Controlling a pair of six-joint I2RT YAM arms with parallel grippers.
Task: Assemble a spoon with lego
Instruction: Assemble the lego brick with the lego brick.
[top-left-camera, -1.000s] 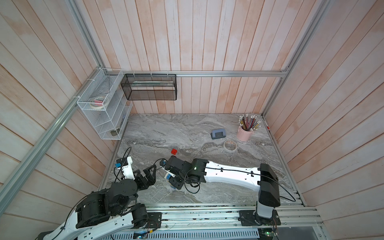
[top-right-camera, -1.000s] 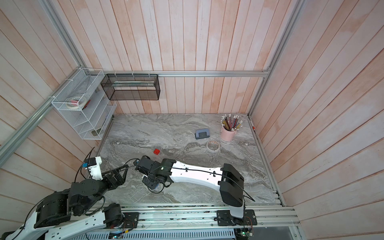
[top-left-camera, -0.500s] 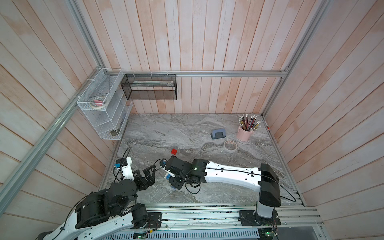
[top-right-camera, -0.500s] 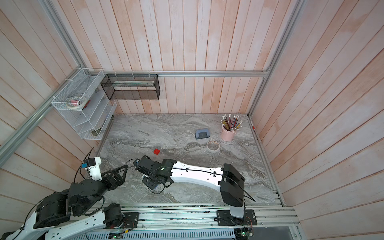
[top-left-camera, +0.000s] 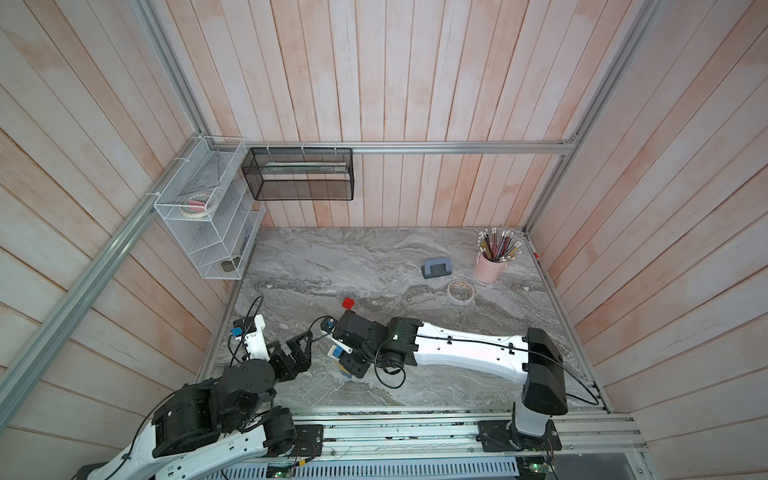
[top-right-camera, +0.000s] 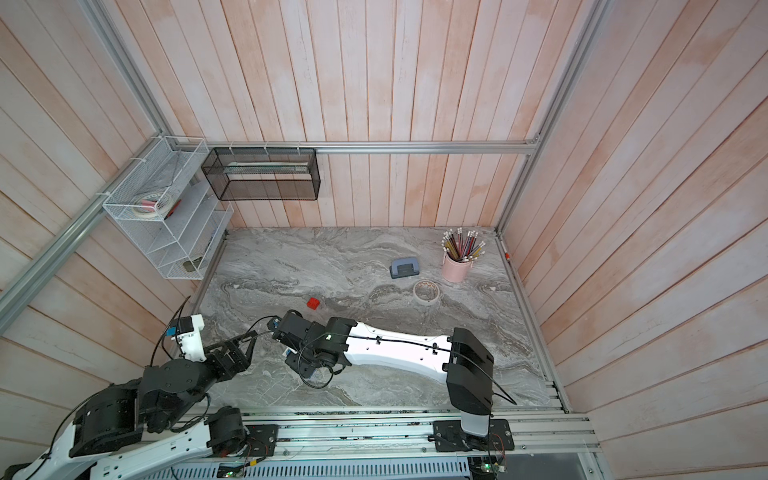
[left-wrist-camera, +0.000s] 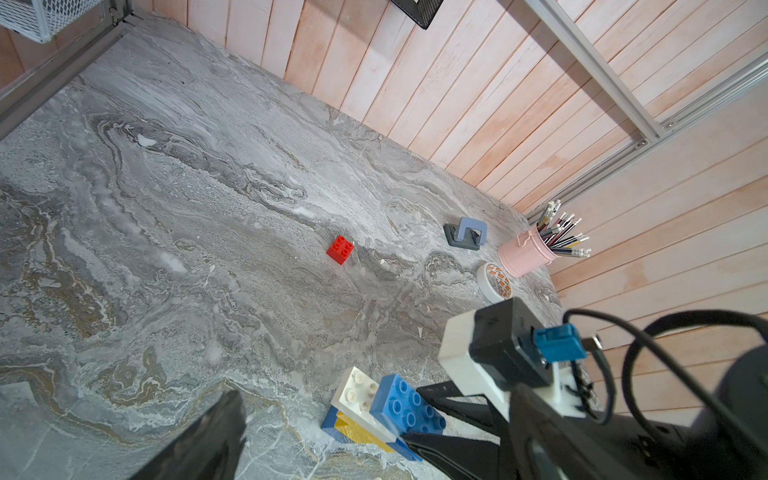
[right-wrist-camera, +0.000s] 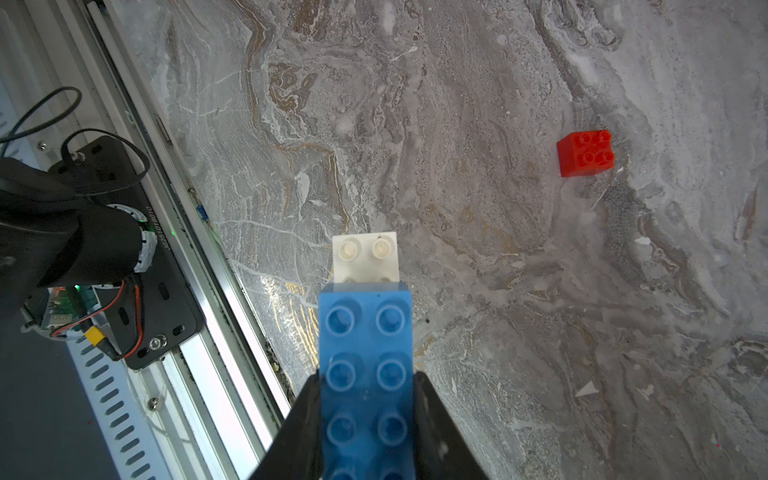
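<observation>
- Grey marble-patterned tabletop (left-wrist-camera: 166, 208) enclosed by pale wooden plank walls; a grey-blue hole punch (left-wrist-camera: 465, 235) and a pink cup of pencils (left-wrist-camera: 525, 253) stand at the far side, well clear of the work.
- Task item: a part-built spoon of stacked plastic bricks (left-wrist-camera: 374, 411) is held above the tabletop in the right gripper.
- The left wrist view shows a long blue studded brick (right-wrist-camera: 365, 353) on top, a white brick (right-wrist-camera: 365, 257) jutting out beyond its end, and yellow and blue layers beneath.
- Right gripper (right-wrist-camera: 365, 382): clamped on the long blue studded brick, one finger on each long side.
- Left gripper (top-left-camera: 302, 347): jaws spread wide, holding nothing, just beside the stack.
- A red square studded brick (left-wrist-camera: 340, 249) lies alone on the tabletop, well apart from the stack, not yet fitted.
- Assessment: the main body appears joined and the red tip is outstanding. The handle end is hidden by the gripper, so its completeness cannot be confirmed.
</observation>
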